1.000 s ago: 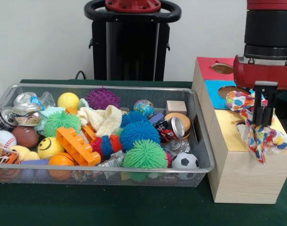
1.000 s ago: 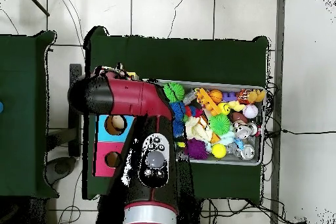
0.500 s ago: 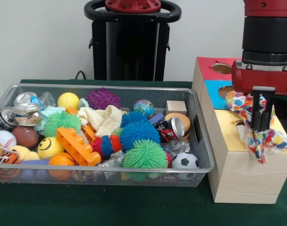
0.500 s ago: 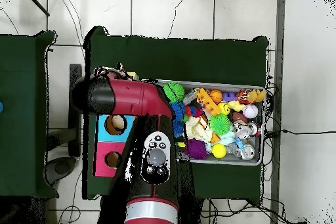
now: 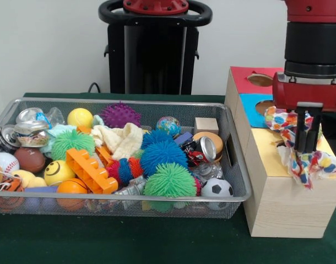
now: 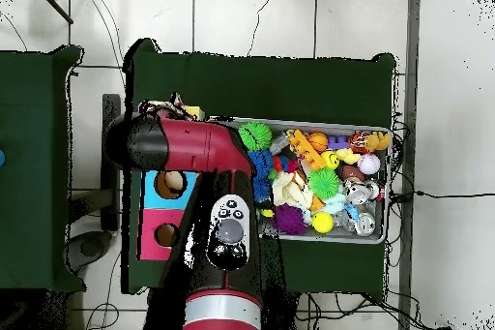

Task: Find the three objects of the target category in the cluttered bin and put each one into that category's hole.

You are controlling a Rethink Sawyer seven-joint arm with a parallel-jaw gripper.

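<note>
Front view: the Sawyer arm's pincer (image 5: 307,144) hangs over the yellow top (image 5: 278,159) of a wooden sorting box, its dark fingers (image 5: 302,132) drawn narrow and clamped on a crumpled polka-dot cloth (image 5: 300,159). The cloth bunches around the fingers and drapes down past them, its lower folds spilling over the near right edge of the box. Directly beside the pincer, toward the wire bin, a hole in the yellow panel is only partly visible behind the cloth. Farther back from the pincer lie the blue panel (image 5: 253,107) and then the red panel (image 5: 246,78), each with a round hole. Well off to the side of the pincer, the mesh bin (image 5: 234,190) sits on the green bench (image 5: 129,242), packed with clutter: a small soccer ball (image 5: 216,188) nearest the box, a green spiky ball (image 5: 169,180), an orange toy brick (image 5: 91,169), a blue spiky ball (image 5: 160,155), a cream cloth (image 5: 121,140), a wooden cube (image 5: 206,125) and a purple spiky ball (image 5: 119,115) at the far wall. Overhead view: the red arm (image 6: 184,144) covers the pincer, lying across the box beside the bin.
</note>
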